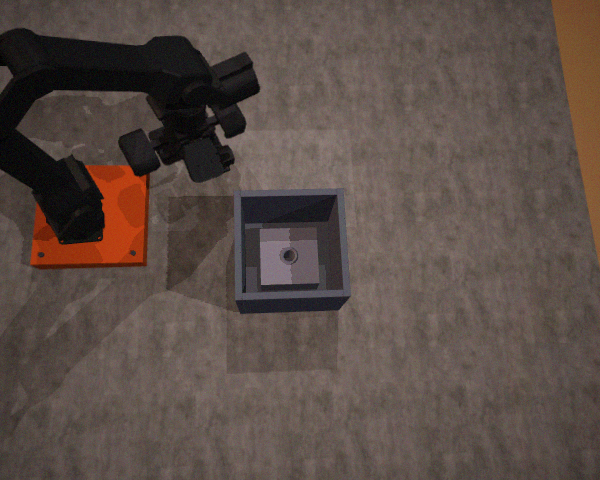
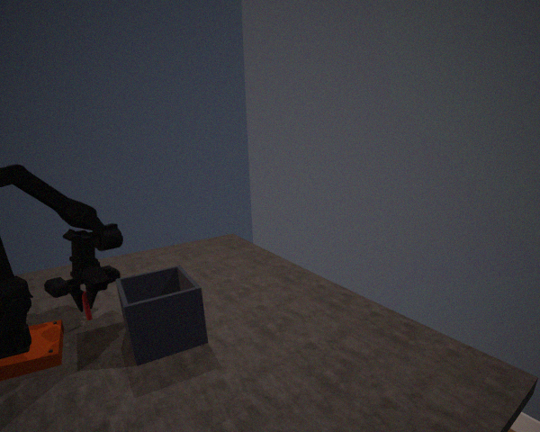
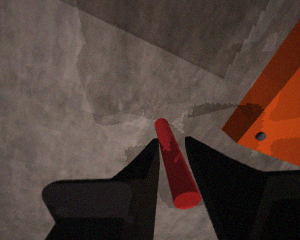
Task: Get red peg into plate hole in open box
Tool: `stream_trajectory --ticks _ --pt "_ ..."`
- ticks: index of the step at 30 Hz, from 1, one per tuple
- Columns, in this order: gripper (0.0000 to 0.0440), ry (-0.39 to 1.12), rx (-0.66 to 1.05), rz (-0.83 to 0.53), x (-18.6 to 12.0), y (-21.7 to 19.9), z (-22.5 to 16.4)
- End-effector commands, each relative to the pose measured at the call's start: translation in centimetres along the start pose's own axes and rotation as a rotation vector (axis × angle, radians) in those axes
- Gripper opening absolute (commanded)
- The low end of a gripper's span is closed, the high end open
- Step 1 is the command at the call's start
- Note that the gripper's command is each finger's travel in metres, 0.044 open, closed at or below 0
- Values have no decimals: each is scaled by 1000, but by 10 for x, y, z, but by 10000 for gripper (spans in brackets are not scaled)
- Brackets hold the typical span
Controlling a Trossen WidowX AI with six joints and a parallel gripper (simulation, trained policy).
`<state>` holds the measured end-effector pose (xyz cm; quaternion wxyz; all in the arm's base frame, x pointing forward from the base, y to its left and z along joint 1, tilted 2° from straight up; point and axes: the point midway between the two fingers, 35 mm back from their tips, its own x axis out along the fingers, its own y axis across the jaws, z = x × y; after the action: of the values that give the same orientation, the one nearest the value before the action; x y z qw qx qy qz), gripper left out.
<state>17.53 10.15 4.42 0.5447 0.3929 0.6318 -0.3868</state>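
The red peg (image 2: 88, 315) (image 3: 177, 175) stands on the table between the gripper's fingers. My gripper (image 2: 85, 309) (image 3: 172, 139) points down around it, its fingers only narrowly apart. In the wrist view, the left fingertip appears at the peg's side, and a gap shows between the right fingertip and the peg. The fingers are not seen pressing it from both sides. In the top view, the arm hides the peg. The open grey-blue box (image 1: 293, 295) (image 2: 166, 325) stands to the right of the gripper. Inside it lies the pale plate (image 1: 274, 271) with an empty round hole (image 1: 288, 255).
The orange base plate (image 1: 116, 253) (image 2: 42, 344) (image 3: 285, 135) of the arm lies left of the box. The box's walls rise well above the table (image 1: 445, 310) (image 2: 330, 363). The table's edge shows at the right in the exterior view.
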Motion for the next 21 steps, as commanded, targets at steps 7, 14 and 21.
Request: stream_trajectory --ticks 7,14,21 --pt "12 55 -12 79 -17 13 -4" --pt "0 95 -14 169 -43 18 -7" --pt "0 102 -28 260 -77 23 -3"
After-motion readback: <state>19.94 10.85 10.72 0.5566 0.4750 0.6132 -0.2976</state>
